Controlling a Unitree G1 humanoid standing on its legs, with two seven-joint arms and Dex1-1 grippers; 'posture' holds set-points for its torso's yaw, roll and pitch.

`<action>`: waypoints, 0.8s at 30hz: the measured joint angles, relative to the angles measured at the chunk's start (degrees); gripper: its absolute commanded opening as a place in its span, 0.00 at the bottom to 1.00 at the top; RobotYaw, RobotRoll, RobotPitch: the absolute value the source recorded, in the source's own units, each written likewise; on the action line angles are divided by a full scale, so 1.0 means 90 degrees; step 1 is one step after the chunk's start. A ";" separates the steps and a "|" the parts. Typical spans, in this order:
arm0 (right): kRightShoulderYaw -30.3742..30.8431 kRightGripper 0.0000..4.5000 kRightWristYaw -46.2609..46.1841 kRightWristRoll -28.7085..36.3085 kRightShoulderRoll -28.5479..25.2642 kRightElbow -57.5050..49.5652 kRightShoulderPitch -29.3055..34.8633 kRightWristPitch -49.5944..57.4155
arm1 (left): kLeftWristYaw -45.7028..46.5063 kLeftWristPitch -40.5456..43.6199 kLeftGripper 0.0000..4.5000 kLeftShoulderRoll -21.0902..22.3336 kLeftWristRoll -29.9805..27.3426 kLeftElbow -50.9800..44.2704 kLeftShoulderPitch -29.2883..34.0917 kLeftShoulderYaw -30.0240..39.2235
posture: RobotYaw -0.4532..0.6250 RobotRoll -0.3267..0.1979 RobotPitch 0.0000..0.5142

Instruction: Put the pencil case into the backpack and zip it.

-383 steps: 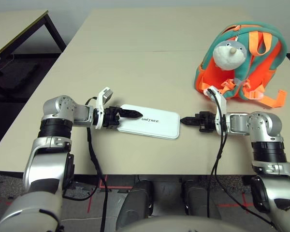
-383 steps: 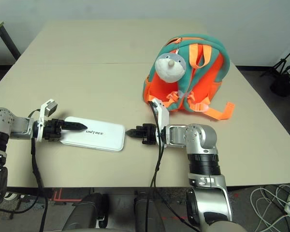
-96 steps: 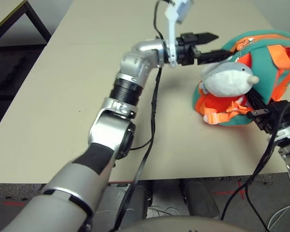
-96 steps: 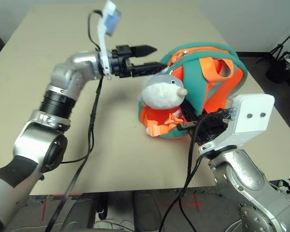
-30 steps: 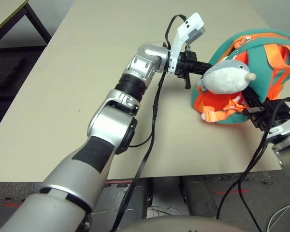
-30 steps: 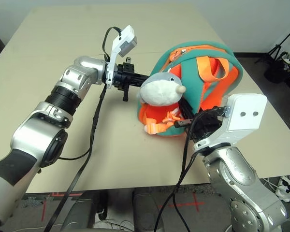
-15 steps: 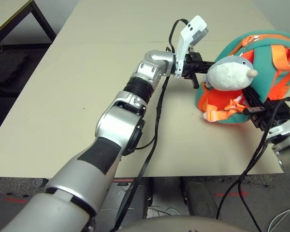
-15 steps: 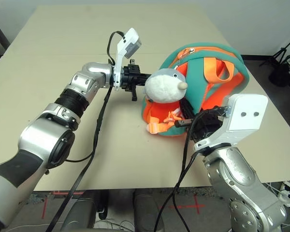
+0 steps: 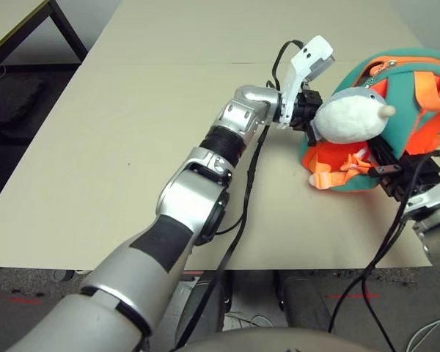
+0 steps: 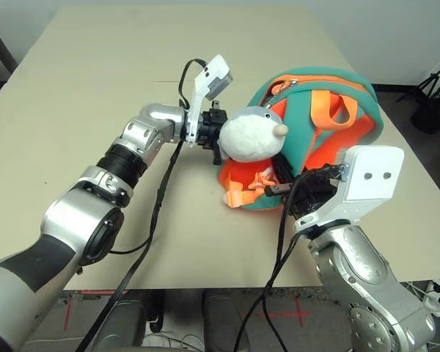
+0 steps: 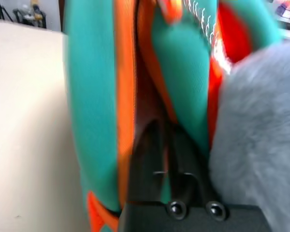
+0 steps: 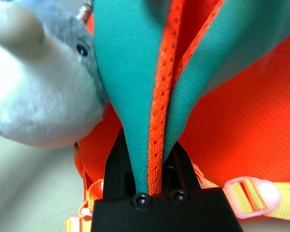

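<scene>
The teal and orange backpack (image 9: pixel 407 95) lies on the table at the right, its grey-white plush charm (image 9: pixel 348 117) facing me. My left gripper (image 9: pixel 310 121) is pressed in behind the plush, against the side of the backpack. In the left wrist view it (image 11: pixel 166 128) sits right on the orange zipper line (image 11: pixel 125 96). My right gripper (image 12: pixel 150 145) is shut on a teal fold of the backpack with orange trim, low on the near side (image 10: pixel 282 183). The pencil case is out of view.
The beige table (image 9: pixel 132 132) stretches bare to the left and far side of the backpack. Black cables (image 9: pixel 242 213) hang from both wrists across the near table edge. A second dark-framed table (image 9: pixel 7 18) stands at the far left.
My left gripper has slid along the backpack's side and now sits tucked in behind the plush charm. The right gripper keeps its hold. The camera has shifted a little.
</scene>
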 measured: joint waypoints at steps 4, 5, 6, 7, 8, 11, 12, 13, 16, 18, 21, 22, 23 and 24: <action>-0.0023 0.05 0.0183 -0.0102 -0.0003 0.0098 0.0020 -0.0030 | -0.0204 0.0579 0.64 0.0876 -0.0187 -0.0687 -0.0279 0.0129 | 0.28 0.62 0.31; -0.0026 0.05 0.0212 -0.0120 0.0002 0.0129 0.0017 -0.0044 | -0.0250 0.0742 0.71 0.1101 -0.0235 -0.0802 -0.0349 0.0148 | 0.28 0.62 0.32; -0.0029 0.05 0.0250 -0.0139 0.0009 0.0163 0.0016 -0.0052 | -0.0294 0.0966 0.78 0.1337 -0.0288 -0.0902 -0.0416 0.0186 | 0.29 0.62 0.32; -0.0030 0.05 0.0263 -0.0150 0.0013 0.0188 0.0014 -0.0054 | -0.0303 0.1104 0.84 0.1487 -0.0312 -0.0974 -0.0460 0.0222 | 0.29 0.62 0.32; -0.0032 0.05 0.0288 -0.0162 0.0018 0.0233 0.0000 -0.0060 | -0.0303 0.1243 0.93 0.1614 -0.0339 -0.1081 -0.0492 0.0250 | 0.29 0.62 0.32; -0.0034 0.05 0.0328 -0.0214 0.0021 0.0312 -0.0078 -0.0061 | -0.0238 0.1576 1.00 0.1696 -0.0524 -0.1273 -0.0525 0.0327 | 0.30 0.62 0.32; -0.0035 0.05 0.0358 -0.0230 0.0020 0.0326 -0.0086 -0.0062 | -0.0163 0.1727 1.00 0.1661 -0.0580 -0.1299 -0.0554 0.0343 | 0.30 0.62 0.32; -0.0037 0.05 0.0378 -0.0247 0.0020 0.0349 -0.0092 -0.0062 | -0.0027 0.1944 1.00 0.1583 -0.0653 -0.1320 -0.0604 0.0383 | 0.30 0.62 0.32; -0.0040 0.05 0.0436 -0.0279 0.0020 0.0409 -0.0128 -0.0062 | 0.0532 0.2565 1.00 0.1201 -0.0851 -0.1311 -0.0792 0.0498 | 0.30 0.62 0.32; -0.0040 0.05 0.0485 -0.0290 0.0021 0.0427 -0.0142 -0.0062 | 0.0849 0.2763 1.00 0.0942 -0.0933 -0.1160 -0.0919 0.0510 | 0.30 0.62 0.32; -0.0039 0.05 0.0529 -0.0326 0.0035 0.0451 -0.0147 -0.0062 | 0.1127 0.2857 1.00 0.0728 -0.0948 -0.0756 -0.1124 0.0457 | 0.29 0.62 0.32; -0.0038 0.05 0.0537 -0.0338 0.0050 0.0453 -0.0145 -0.0062 | 0.1114 0.2831 1.00 0.0715 -0.0911 -0.0668 -0.1170 0.0338 | 0.29 0.62 0.32; -0.0037 0.05 0.0548 -0.0343 0.0054 0.0453 -0.0146 -0.0062 | 0.1068 0.2798 1.00 0.0704 -0.0878 -0.0629 -0.1185 0.0260 | 0.28 0.62 0.32; -0.0037 0.05 0.0559 -0.0352 0.0063 0.0453 -0.0145 -0.0062 | 0.0943 0.2723 1.00 0.0716 -0.0829 -0.0628 -0.1184 0.0117 | 0.28 0.62 0.33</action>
